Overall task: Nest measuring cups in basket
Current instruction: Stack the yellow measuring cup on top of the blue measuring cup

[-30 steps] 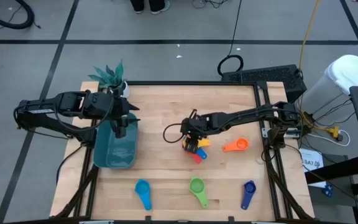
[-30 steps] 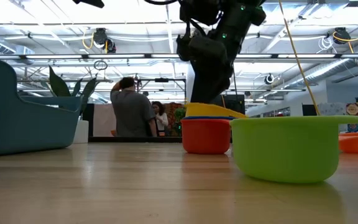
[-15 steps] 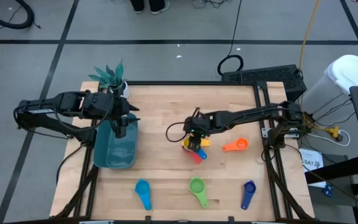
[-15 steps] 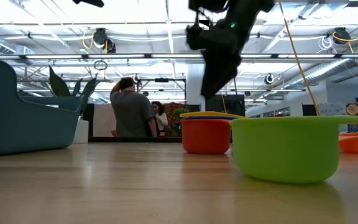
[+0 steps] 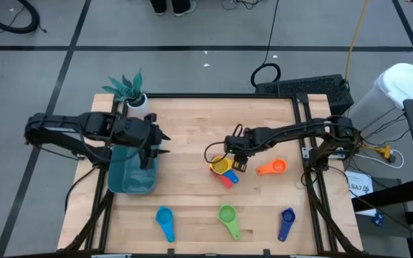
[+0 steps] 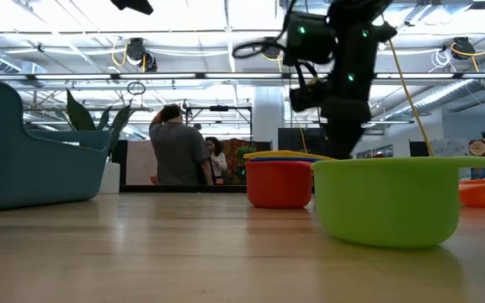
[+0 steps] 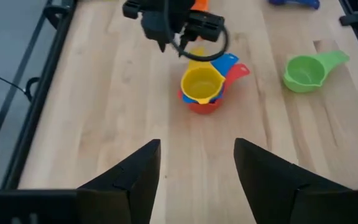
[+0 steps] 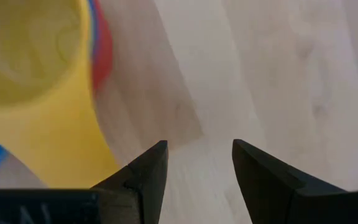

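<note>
Stack (image 5: 223,170) of nested cups sits mid-table: yellow (image 7: 201,83) on top, blue under it, red (image 6: 278,183) at the bottom, handles fanned toward the near right. Right gripper (image 5: 236,163) hangs just right of the stack and above it, fingers (image 8: 143,174) parted with a clear gap, holding nothing; bare wood shows between them, yellow cup rim right beside one finger. Its looped cable arcs over the stack's far side. Orange cup (image 5: 272,168) lies right of that gripper, apart from the stack. Along the near edge: light blue cup (image 5: 165,220) on the left, green cup (image 5: 227,218) in the middle, dark blue cup (image 5: 286,221) on the right, all well apart from each other. In the low view the green cup (image 6: 387,202) fills the foreground and hides part of the stack. Basket (image 5: 132,174) stands at the left side of the table; left gripper (image 5: 155,145) hovers over its far right corner, fingers (image 7: 132,180) half open, empty. Potted plant (image 5: 129,89) at the far left corner, just beyond the basket. People (image 6: 178,151) stand in the room behind the table.
</note>
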